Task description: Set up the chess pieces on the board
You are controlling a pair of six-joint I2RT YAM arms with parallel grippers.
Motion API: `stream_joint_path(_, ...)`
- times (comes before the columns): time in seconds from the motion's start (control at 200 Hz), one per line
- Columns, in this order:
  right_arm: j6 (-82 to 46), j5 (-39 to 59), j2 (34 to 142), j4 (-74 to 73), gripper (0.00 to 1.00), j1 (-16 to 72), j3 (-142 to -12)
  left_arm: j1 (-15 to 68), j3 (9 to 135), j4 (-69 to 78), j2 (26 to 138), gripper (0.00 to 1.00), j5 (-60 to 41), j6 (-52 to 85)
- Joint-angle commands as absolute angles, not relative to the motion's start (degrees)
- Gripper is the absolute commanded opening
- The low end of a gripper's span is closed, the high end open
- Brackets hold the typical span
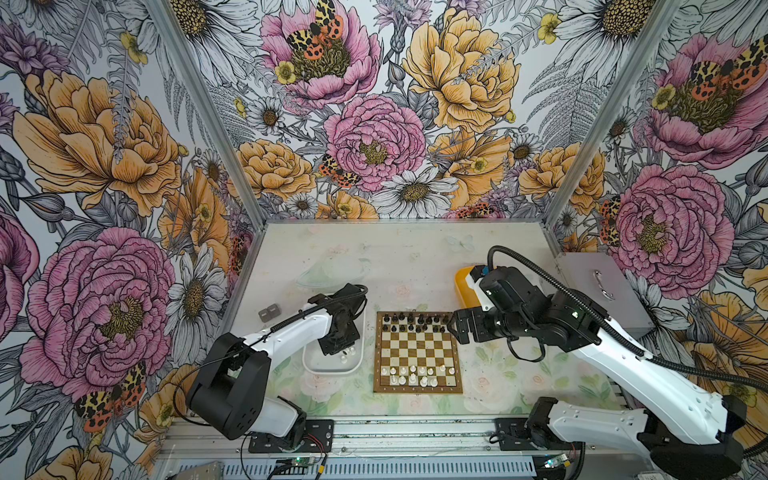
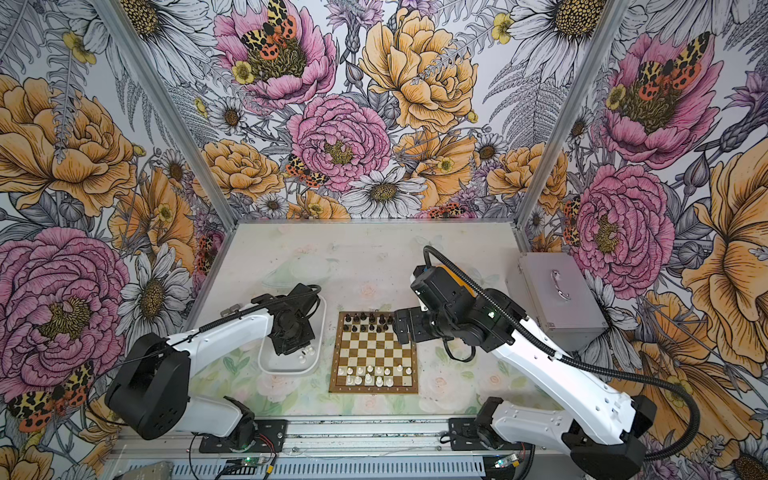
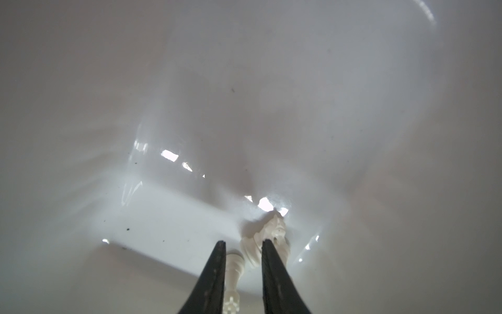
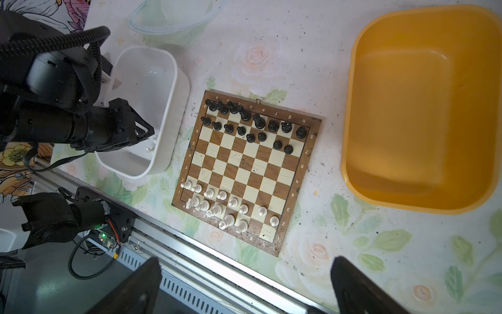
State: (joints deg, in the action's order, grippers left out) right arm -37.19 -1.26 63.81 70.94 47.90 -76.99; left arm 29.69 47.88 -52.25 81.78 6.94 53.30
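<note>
The board (image 1: 417, 350) (image 2: 372, 351) (image 4: 245, 167) lies mid-table. Black chess pieces (image 1: 415, 322) (image 4: 254, 126) fill its two far rows. White chess pieces (image 1: 415, 375) (image 4: 217, 204) stand in its two near rows, with gaps on the right. My left gripper (image 1: 338, 348) (image 3: 243, 244) reaches down into the white tray (image 1: 328, 371) (image 4: 173, 81), open a little. A white piece (image 3: 234, 267) lies between its fingers, unclamped. Another white piece (image 3: 274, 231) lies just past one fingertip. My right gripper (image 1: 455, 329) (image 4: 245, 261) hovers wide open and empty by the board's far right corner.
A yellow tray (image 4: 350, 114) (image 1: 461, 282) sits right of the board, under my right arm. A clear plastic dish (image 1: 332, 272) lies behind the white tray. A metal case (image 1: 602, 291) stands at the right wall. The table's front rail (image 4: 206, 261) runs close to the board.
</note>
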Motion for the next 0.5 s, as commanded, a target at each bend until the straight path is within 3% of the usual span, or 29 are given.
stream_joint_path(0.0, -36.0, -1.2, 65.0, 71.0, 1.0, 47.4, -79.1, 29.5, 47.7, -52.4, 80.2, 0.26, 6.5, 52.0)
stream_joint_path(0.18, -35.8, -1.1, 66.9, 71.2, 0.99, 47.4, -80.5, 30.3, 48.0, -52.6, 77.7, 0.28, 5.8, 52.6)
stream_joint_path(0.495, -36.1, -1.7, 68.9, 71.4, 1.0, 47.2, -82.8, 33.9, 53.7, -53.6, 83.7, 0.29, 4.5, 50.5)
